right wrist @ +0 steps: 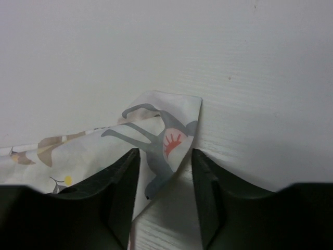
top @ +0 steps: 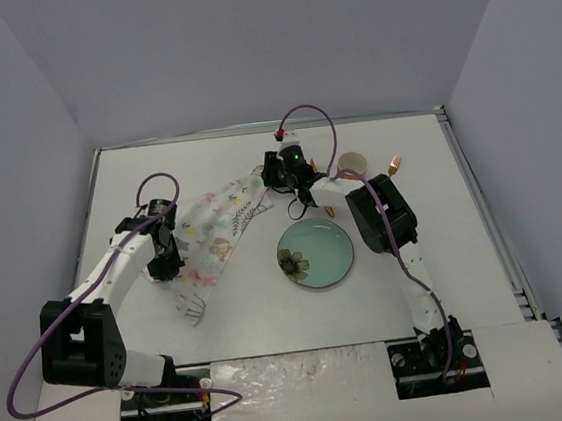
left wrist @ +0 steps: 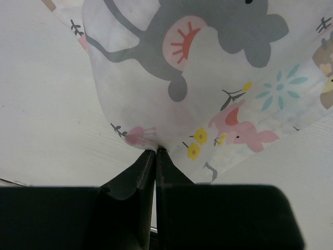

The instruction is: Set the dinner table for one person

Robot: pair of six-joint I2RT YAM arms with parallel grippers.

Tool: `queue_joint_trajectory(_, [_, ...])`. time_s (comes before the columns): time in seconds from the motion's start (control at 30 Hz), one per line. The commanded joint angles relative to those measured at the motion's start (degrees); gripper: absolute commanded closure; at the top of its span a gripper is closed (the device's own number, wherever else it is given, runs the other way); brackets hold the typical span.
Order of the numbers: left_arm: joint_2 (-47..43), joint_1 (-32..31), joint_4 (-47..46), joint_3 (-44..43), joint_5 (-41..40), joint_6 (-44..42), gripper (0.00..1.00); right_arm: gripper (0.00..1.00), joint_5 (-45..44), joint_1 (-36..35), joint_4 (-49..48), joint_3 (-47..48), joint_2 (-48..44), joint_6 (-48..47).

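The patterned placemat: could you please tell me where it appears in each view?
Top external: placemat left of centre, stretched diagonally.
Left wrist: fills the upper middle.
Right wrist: lower left, its corner reaching centre.
Shared landmark: the white dinner table beneath it.

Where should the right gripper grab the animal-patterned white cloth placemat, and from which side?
The placemat's pointed far corner, best from the side at a low slant: it sits between the right gripper's open fingers, and the left gripper pinches the other end.
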State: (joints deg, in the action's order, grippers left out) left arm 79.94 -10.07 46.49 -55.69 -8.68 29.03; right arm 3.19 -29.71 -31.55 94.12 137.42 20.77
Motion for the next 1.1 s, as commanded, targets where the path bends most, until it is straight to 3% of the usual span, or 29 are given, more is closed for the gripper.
queue_joint_trajectory(0.0, [-2.96, 0.13, 0.73, -0.58, 0.14, -0.83, 1.0, 0.65, -1.31, -0.43, -3.15, 2.36, 0.2, -0.73])
queue_joint_trajectory(0.07, [-3.04, 0.14, 0.9, -0.87, 0.08, -0.93, 1.0, 0.74, -2.09, -0.43, -3.61, 2.21, -0.01, -1.58])
queue_joint_trajectory(0.17, [-3.01, 0.41, 1.36, -2.06, 0.24, -1.62, 1.0, 0.95, -3.45, -0.39, -3.55, 2.23, -1.18, -3.19])
queue_joint_trajectory(0.23, [-2.86, 1.17, 1.55, -3.08, 0.16, -2.24, 1.0, 1.0, -5.16, -0.26, -3.26, 2.38, -2.63, -4.65])
queue_joint_trajectory(0.37, [-2.14, 5.18, 2.54, -6.47, 0.58, -3.75, 1.0, 1.0, -6.42, -0.26, -0.98, 6.05, -6.11, -8.28])
queue_joint_trajectory(0.6, [-0.08, 8.74, 5.26, -22.15, 0.56, -5.02, 1.0, 1.0, -4.43, -0.43, 2.61, 13.95, -11.62, -10.38])
queue_joint_trajectory(0.9, [9.25, 17.08, 11.58, -59.33, 2.26, -5.82, 1.0, 1.0, 1.71, -0.69, 4.91, 29.94, -12.71, -8.46])
queue_joint_trajectory(0.97, [9.56, 17.74, 11.8, -63.34, 2.28, -6.7, 1.0, 1.0, 2.27, -0.7, 2.8, 29.79, -14.48, -8.06])
queue_joint_trajectory(1.07, [7.85, 17.85, 11.06, -63.6, 3.57, -8.47, 1.0, 1.0, 2.35, -0.7, -1.01, 21.89, -19.51, -7.7])
